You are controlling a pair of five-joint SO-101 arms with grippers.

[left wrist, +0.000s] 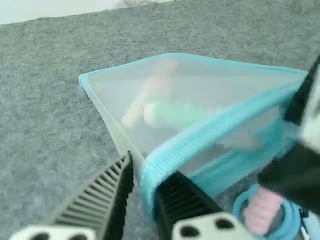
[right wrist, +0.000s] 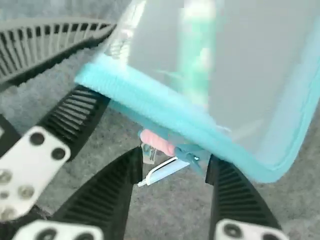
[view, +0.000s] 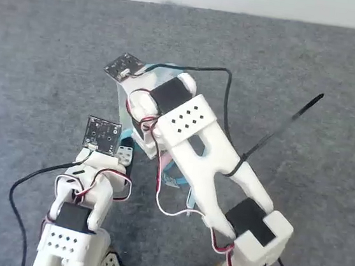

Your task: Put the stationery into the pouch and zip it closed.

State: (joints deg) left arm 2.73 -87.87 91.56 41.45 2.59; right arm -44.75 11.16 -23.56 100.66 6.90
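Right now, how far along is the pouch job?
Done: green and pink stationery lies inside the pouch. In hand: left gripper pinches the zipper edge; right gripper stands open around the zip pull. Remaining: zipping; how far it is shut, I cannot tell.

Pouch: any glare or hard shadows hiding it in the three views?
High view: even light on the mat, soft shadows only; an arm covers most of the pouch. Left wrist view: no glare, stationery shows through the film. Right wrist view: glare streaks on the film at the upper left, zip pull evenly lit.
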